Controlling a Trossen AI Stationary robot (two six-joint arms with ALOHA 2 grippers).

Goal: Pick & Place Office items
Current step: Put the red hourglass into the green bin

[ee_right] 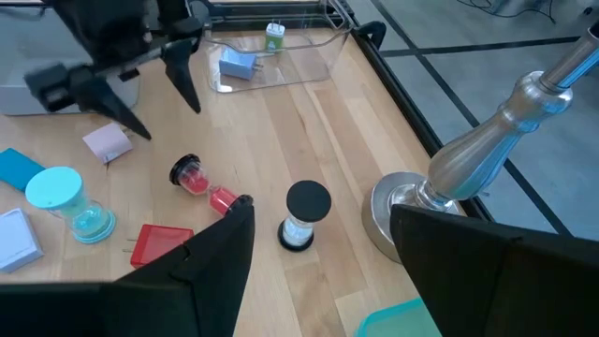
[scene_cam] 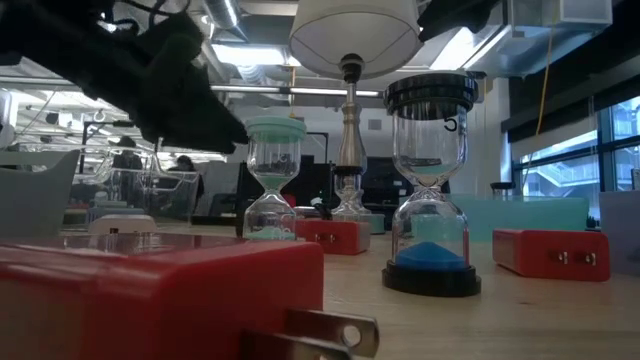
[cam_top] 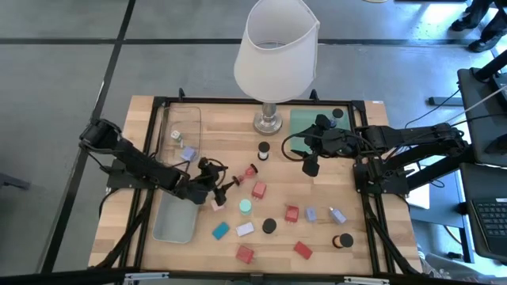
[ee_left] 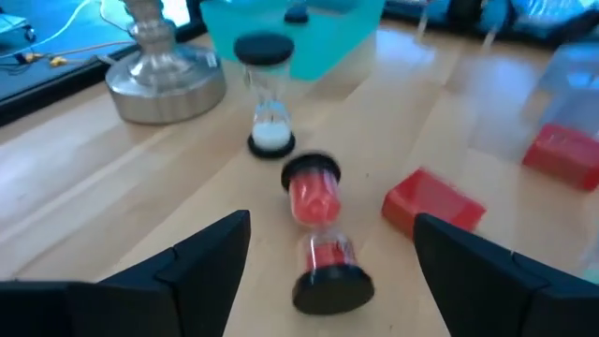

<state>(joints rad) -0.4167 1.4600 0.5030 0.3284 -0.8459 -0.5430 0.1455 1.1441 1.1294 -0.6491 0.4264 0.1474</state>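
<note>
While our left gripper (cam_top: 224, 180) hangs wide-fingered at nine o'clock of the toppled red hourglass (cam_top: 251, 171), our right gripper (cam_top: 310, 150) – fingers parted, empty – waits at two o'clock.

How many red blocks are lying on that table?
4 red blocks: one near the left gripper, one mid-table, two along the edge farthest from the lamp. The arms could hide others.

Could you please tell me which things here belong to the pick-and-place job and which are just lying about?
Job: fallen red timer, upright white-sand timer, mint timer, red plug blocks, teal block, lavender block, clear tray, grey bin, green bin; open left gripper near the red timer, right gripper waiting by the lamp.
Lying about: lamp.
</note>
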